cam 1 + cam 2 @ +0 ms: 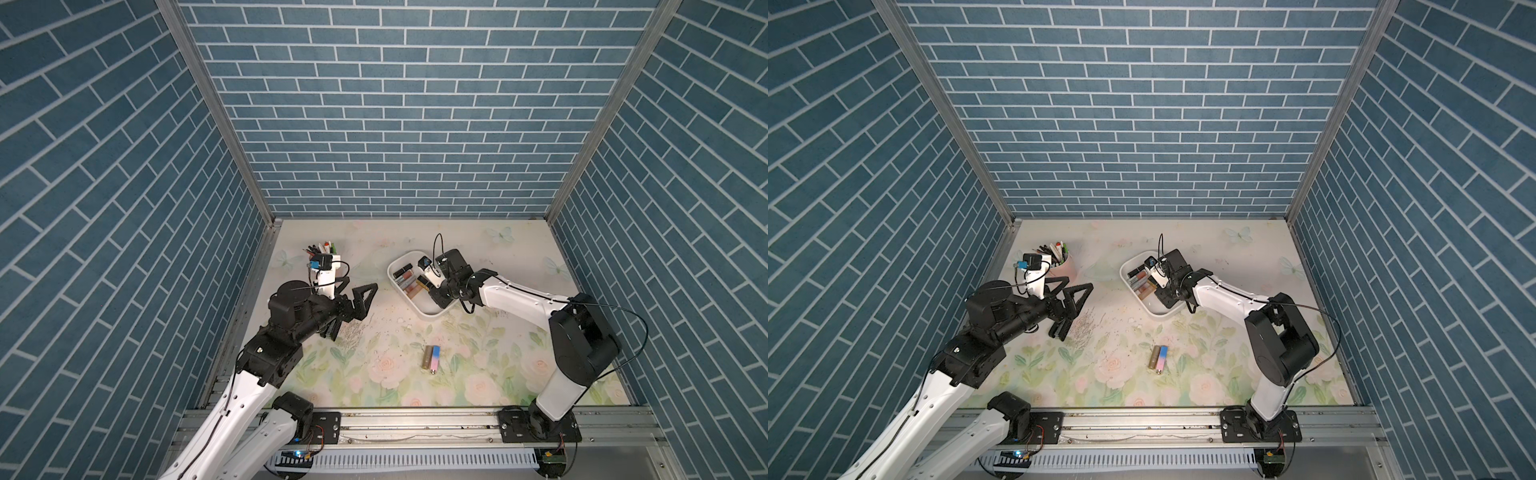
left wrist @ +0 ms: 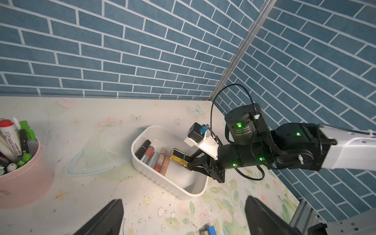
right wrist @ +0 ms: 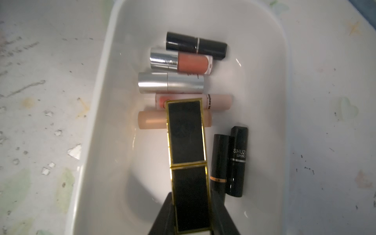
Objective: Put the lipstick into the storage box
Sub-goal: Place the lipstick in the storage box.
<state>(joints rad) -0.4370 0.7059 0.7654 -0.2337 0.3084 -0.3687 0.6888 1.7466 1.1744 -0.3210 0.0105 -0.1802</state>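
Observation:
The white storage box [image 1: 429, 314] [image 1: 1155, 313] [image 2: 162, 179] [image 3: 105, 101] sits near the middle of the floral mat, with several lipsticks [image 3: 171, 83] lying in it. My right gripper [image 3: 191, 213] [image 2: 190, 165] is shut on a square black-and-gold lipstick [image 3: 186, 142] [image 2: 180, 157] [image 1: 423, 282], held low over the box's inside above the row of tubes. Two more lipsticks, a bronze one [image 1: 427, 357] [image 1: 1155, 357] and a blue-and-pink one [image 1: 434, 360] [image 1: 1163, 360], lie side by side on the mat nearer the front. My left gripper [image 1: 353, 316] [image 1: 1073, 316] [image 2: 183, 219] hangs open and empty, left of the box.
A pink pen cup [image 1: 1065, 268] [image 2: 22, 179] full of markers stands at the back left, just behind the left wrist. Blue brick walls close in the mat on three sides, and an aluminium rail [image 1: 415, 428] runs along the front.

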